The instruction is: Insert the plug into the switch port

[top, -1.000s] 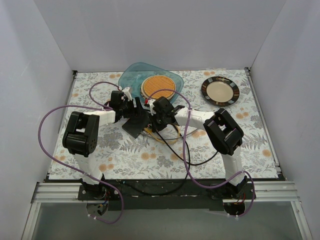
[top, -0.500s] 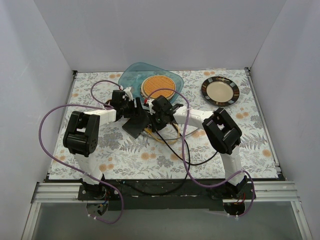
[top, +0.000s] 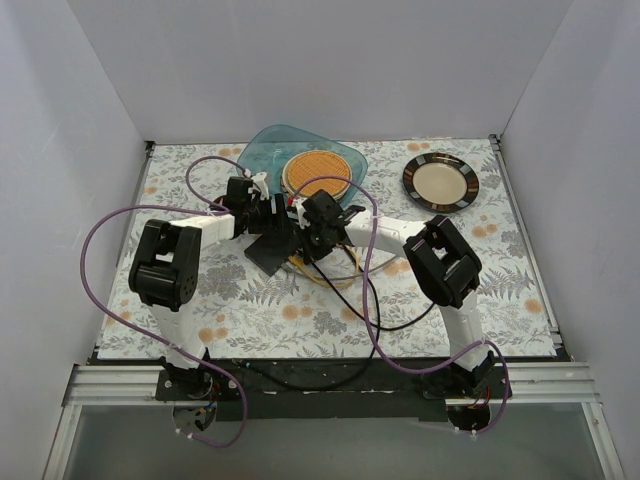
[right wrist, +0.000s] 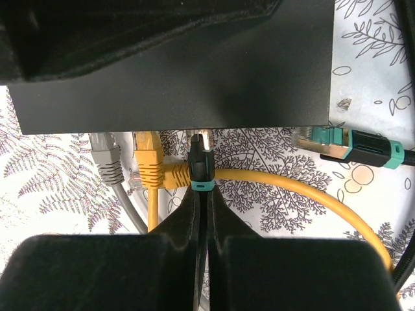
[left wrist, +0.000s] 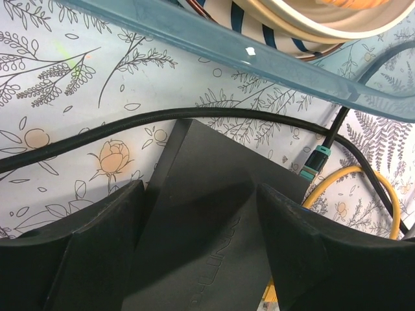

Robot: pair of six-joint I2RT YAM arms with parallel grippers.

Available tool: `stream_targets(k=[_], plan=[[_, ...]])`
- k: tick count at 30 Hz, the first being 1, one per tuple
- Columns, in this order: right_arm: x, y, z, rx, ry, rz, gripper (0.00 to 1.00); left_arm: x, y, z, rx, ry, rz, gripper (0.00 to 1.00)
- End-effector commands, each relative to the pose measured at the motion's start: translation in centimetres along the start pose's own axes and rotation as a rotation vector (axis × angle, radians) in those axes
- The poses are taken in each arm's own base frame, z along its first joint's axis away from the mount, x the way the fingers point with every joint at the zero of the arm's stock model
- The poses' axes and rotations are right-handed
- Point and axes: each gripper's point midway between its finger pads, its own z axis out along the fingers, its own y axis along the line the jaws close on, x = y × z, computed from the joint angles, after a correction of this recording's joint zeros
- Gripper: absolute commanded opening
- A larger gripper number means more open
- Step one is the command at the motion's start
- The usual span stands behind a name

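The switch (top: 272, 248) is a flat matte-black box on the flowered cloth at mid table. In the left wrist view, the switch (left wrist: 214, 214) lies between my left gripper's (left wrist: 201, 259) fingers, which stand open at its two long sides. My right gripper (right wrist: 201, 194) is shut on a black plug (right wrist: 200, 162) with a teal band. The plug points at the switch's port edge (right wrist: 175, 71), its tip right at that edge. A yellow plug (right wrist: 148, 159) and a grey plug (right wrist: 107, 159) sit to its left. A teal-and-black plug (right wrist: 353, 148) sits at the right corner.
A teal tray (top: 262, 152) holding a woven-topped plate (top: 317, 172) lies just behind the grippers. A dark-rimmed round plate (top: 440, 182) sits at the back right. Yellow (right wrist: 305, 191), grey and black cables loop over the cloth near the switch.
Both grippers have stayed in place at the switch and the plug. The right grip has not changed.
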Motion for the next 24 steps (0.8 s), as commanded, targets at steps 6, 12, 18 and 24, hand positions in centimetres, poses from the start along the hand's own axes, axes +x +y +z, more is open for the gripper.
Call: stream_targets(k=[6, 12, 18, 24], plan=[[-0.3, 1.3, 0.9, -0.048, -0.120, -0.056, 0.23, 4.9, -3.7, -2.3, 0.094, 0.169, -0.137, 0.71], [1.7, 0.9, -0.5, 0.004, -0.098, -0.062, 0.47, 5.0, -0.9, -2.5, -0.022, 0.154, -0.192, 0.76], [1.8, 0.2, -3.4, 0.078, -0.123, -0.067, 0.64, 4.1, 0.7, -3.8, -0.122, 0.084, -0.201, 0.84], [1.1, -0.1, -6.9, 0.135, -0.179, -0.073, 0.69, 0.6, -0.5, -7.0, -0.127, -0.084, -0.169, 0.98]])
